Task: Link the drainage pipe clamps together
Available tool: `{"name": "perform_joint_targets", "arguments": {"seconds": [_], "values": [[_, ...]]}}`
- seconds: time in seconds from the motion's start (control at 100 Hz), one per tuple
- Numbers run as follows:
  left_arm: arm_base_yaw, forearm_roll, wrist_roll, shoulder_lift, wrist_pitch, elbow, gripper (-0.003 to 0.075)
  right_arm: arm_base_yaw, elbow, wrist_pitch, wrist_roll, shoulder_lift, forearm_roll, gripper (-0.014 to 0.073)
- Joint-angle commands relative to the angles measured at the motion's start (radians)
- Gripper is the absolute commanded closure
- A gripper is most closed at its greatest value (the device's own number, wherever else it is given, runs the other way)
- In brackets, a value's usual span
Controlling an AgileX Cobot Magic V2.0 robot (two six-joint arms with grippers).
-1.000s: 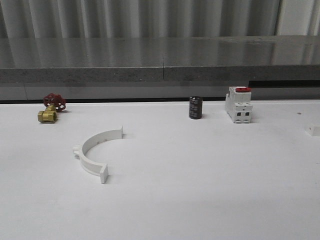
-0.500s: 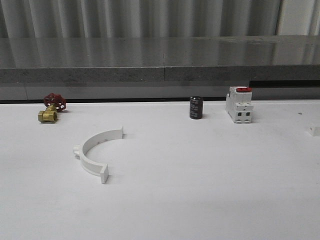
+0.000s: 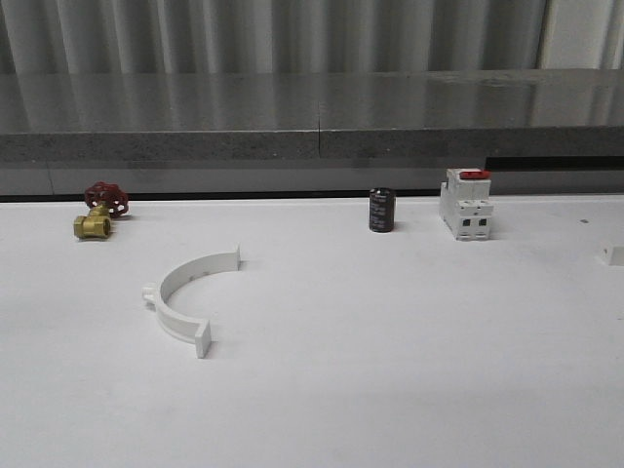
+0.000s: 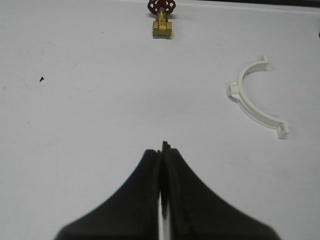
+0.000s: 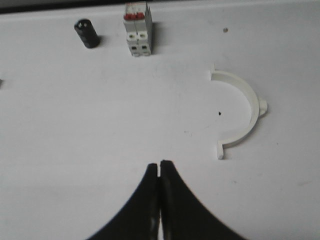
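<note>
On the white table (image 3: 390, 370), a brass valve (image 3: 98, 213) with a red handwheel is seen at the far left, near the back edge. Nearer the front and to its right, one white half-ring clamp (image 3: 185, 295) lies flat, its open side turned to the right and a small lug on its outer curve. Further right, a small black cylinder (image 3: 381, 210) stands upright near the back edge, and just beside it a white breaker (image 3: 465, 204) with a red switch. The second clamp (image 5: 241, 112) is seen in the right wrist view, lying flat, well apart from the first; a white bit at the front view's right edge may be part of it. The left gripper (image 4: 161, 155) is pressed closed over bare table, holding nothing. The right gripper (image 5: 159, 167) is likewise closed and empty, with the second clamp near it.
</note>
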Motion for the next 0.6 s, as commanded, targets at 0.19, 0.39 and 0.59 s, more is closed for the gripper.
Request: {"name": "perform_joint_targets", "arguments": {"seconds": [0.19, 0.39, 0.59], "values": [[0.001, -0.005, 0.002, 0.005, -0.067, -0.026, 0.0741, -0.003, -0.037, -0.037, 0.000, 0.094, 0.017, 0.0169], [0.001, -0.005, 0.002, 0.005, -0.067, -0.026, 0.0741, -0.005, -0.082, -0.046, 0.015, 0.126, 0.017, 0.0105], [0.001, -0.005, 0.002, 0.005, -0.067, -0.026, 0.0741, -0.124, -0.227, -0.023, -0.008, 0.308, 0.015, 0.0105]]}}
